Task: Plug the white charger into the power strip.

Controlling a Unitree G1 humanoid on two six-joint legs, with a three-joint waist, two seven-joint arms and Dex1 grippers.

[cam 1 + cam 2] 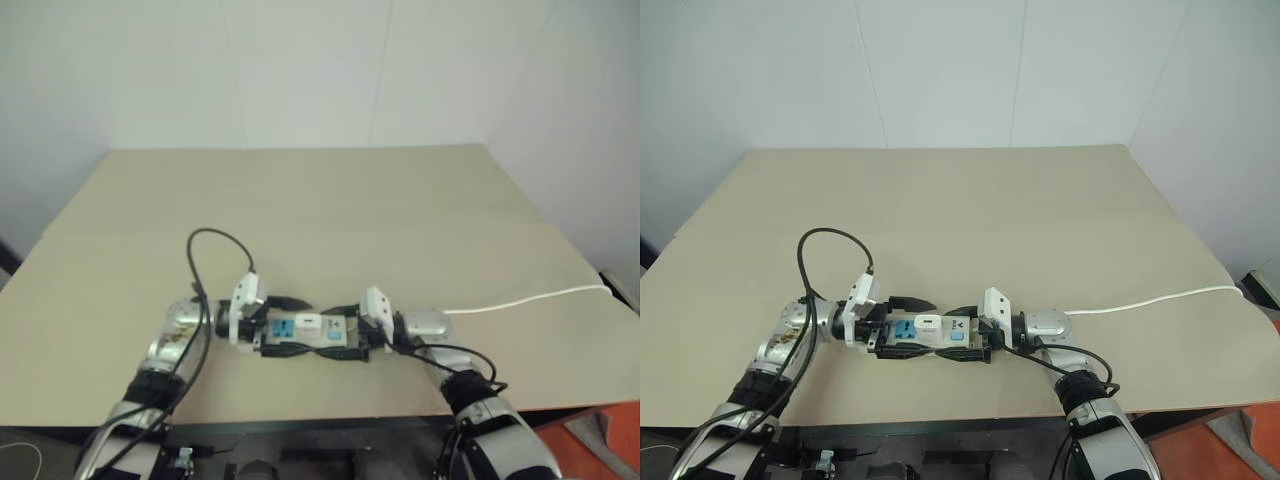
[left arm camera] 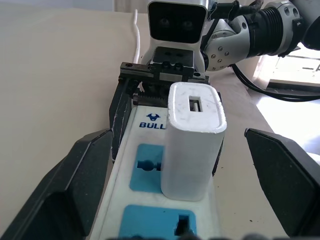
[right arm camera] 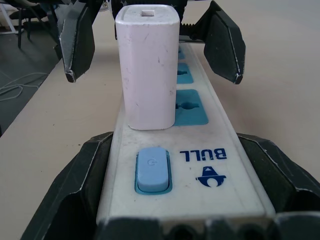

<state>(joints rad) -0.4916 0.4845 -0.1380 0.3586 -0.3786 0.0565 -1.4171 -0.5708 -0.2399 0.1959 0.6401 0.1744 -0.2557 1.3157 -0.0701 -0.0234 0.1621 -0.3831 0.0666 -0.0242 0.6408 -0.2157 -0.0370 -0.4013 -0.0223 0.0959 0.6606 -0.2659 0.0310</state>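
Beige worktop [image 1: 330,200] ran up to plain white walls. Near its front edge lay the power strip [image 1: 935,338], white with blue socket faces, its thin white cord [image 1: 525,298] trailing off to the right. White charger [image 2: 193,142] stood upright, seated in one of the strip's sockets, beside the end with the blue switch [image 3: 152,171]. Left pincer [image 1: 272,323] sat at one end of the strip, fingers spread wide either side of the charger, touching neither it nor the strip. Right pincer [image 3: 165,192] was clamped on the strip's switch end, one black finger pressed against each long side.
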